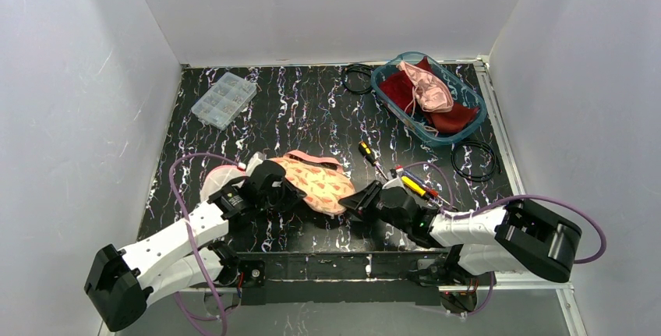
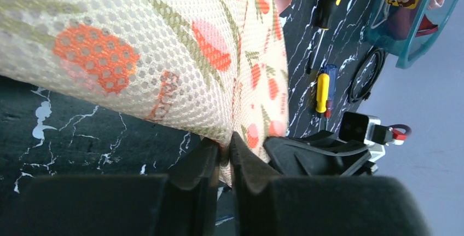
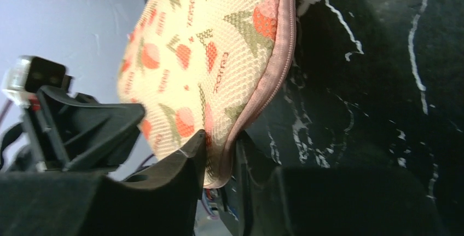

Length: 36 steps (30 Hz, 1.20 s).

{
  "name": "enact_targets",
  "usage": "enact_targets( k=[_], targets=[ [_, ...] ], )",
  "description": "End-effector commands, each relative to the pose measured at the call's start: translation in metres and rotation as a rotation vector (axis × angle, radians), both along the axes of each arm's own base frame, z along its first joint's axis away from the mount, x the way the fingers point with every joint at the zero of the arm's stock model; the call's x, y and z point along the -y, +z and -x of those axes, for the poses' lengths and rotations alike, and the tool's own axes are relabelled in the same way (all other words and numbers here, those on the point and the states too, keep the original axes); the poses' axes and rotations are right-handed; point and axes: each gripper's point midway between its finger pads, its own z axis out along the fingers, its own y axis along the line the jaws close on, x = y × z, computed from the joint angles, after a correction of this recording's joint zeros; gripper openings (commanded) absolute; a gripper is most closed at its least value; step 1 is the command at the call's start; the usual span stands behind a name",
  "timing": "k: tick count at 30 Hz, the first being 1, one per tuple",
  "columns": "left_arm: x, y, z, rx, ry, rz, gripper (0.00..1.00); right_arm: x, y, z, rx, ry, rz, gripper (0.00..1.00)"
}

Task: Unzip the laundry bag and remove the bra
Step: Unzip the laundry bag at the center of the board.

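Observation:
The laundry bag (image 1: 316,182), cream mesh printed with red and green and edged with a pink zipper band (image 3: 276,77), lies at the near middle of the black marbled table. My left gripper (image 1: 298,194) is shut on a fold of the mesh at its left end, and the pinch shows in the left wrist view (image 2: 225,148) under the bag (image 2: 164,44). From the right, my right gripper (image 1: 348,202) is closing on the bag's pink zippered edge, jaws on both sides (image 3: 221,143). The bra is hidden; nothing shows through the mesh.
A teal basket (image 1: 401,114) at the back right holds red cloth and a pink strappy garment (image 1: 427,90). A clear compartment box (image 1: 224,100) sits back left. Screwdrivers (image 1: 370,157) (image 1: 413,186) and black cable rings (image 1: 475,160) (image 1: 357,79) lie to the right.

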Motion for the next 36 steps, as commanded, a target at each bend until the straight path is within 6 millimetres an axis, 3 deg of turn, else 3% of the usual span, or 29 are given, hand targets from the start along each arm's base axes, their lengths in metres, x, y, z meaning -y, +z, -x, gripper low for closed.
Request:
enact_targets(
  k=[1,7,11,22,31,36],
  targets=[
    [-0.001,-0.008,0.007,0.013,-0.049,0.003,0.18,-0.012,0.043,-0.014,0.087,-0.035,-0.163,0.26],
    [0.008,-0.016,0.013,0.040,-0.086,0.090,0.65,-0.007,0.050,-0.015,0.120,-0.041,-0.170,0.05],
    [0.013,-0.020,0.014,0.050,-0.081,0.153,0.82,-0.002,0.051,-0.016,0.127,-0.061,-0.172,0.01],
    [-0.006,-0.017,-0.002,0.050,0.070,0.090,0.75,0.002,0.064,-0.012,0.127,-0.066,-0.245,0.01],
    [0.000,-0.019,-0.019,0.026,0.108,0.033,0.49,0.000,0.071,-0.010,0.126,-0.056,-0.280,0.01],
    [0.003,-0.025,-0.022,0.009,0.093,-0.004,0.43,0.000,0.073,-0.009,0.122,-0.051,-0.292,0.01]
  ],
)
